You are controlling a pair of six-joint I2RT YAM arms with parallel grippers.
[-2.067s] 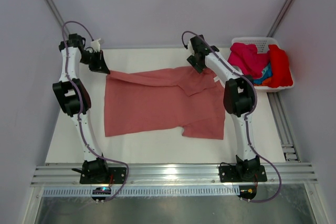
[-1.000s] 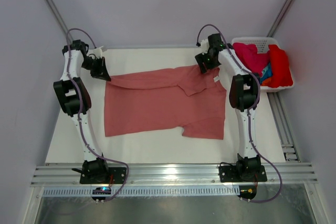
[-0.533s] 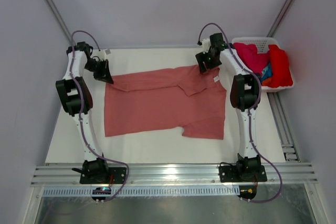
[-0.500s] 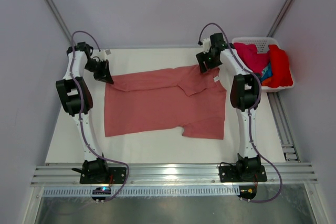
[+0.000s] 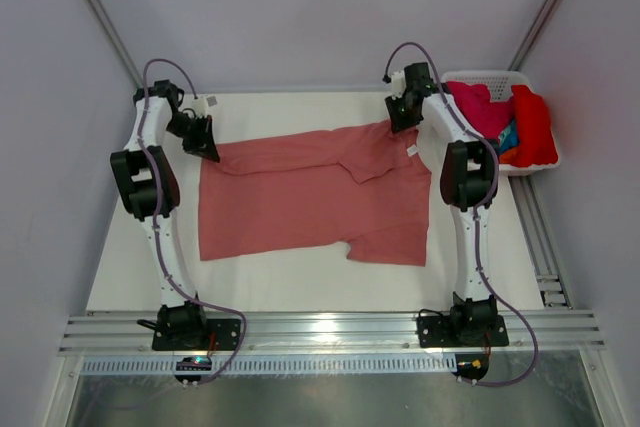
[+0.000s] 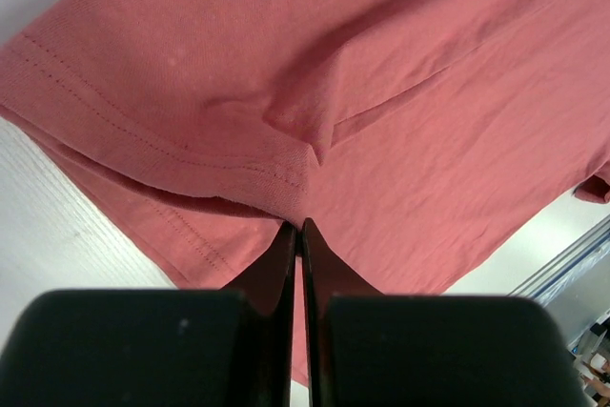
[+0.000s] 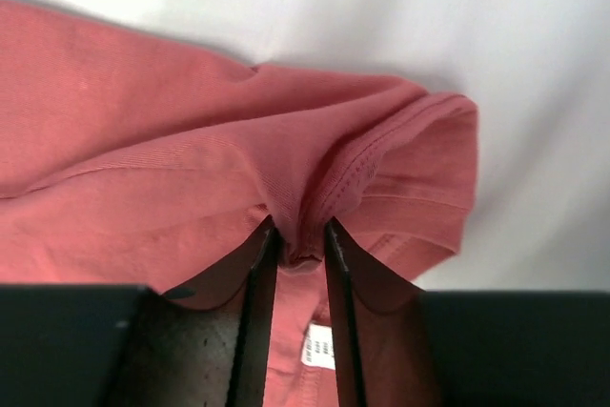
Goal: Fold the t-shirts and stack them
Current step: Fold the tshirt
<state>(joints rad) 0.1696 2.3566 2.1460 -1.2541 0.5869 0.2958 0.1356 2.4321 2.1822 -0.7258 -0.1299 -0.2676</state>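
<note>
A salmon t-shirt [image 5: 310,197] lies spread flat on the white table [image 5: 280,282], with one sleeve folded over its middle. My left gripper [image 5: 210,150] is at its far left corner, shut on a thin fold of the hem [image 6: 286,173]. My right gripper [image 5: 397,127] is at the far right corner, where a bunched fold of the salmon t-shirt [image 7: 315,188] sits pinched between its jaws, above a white label [image 7: 319,345]. More t-shirts lie heaped in the basket: magenta [image 5: 470,107], red [image 5: 535,127], a bit of blue [image 5: 503,137].
The white plastic basket [image 5: 480,75] stands at the table's far right corner, just right of the right arm. A metal rail [image 5: 330,332] with both arm bases runs along the near edge. Grey walls close in left and behind.
The right gripper moved a little farther back and right, and its jaws closed on the shirt's corner, which now rises toward it. The left gripper shifted slightly right, still gripping.
</note>
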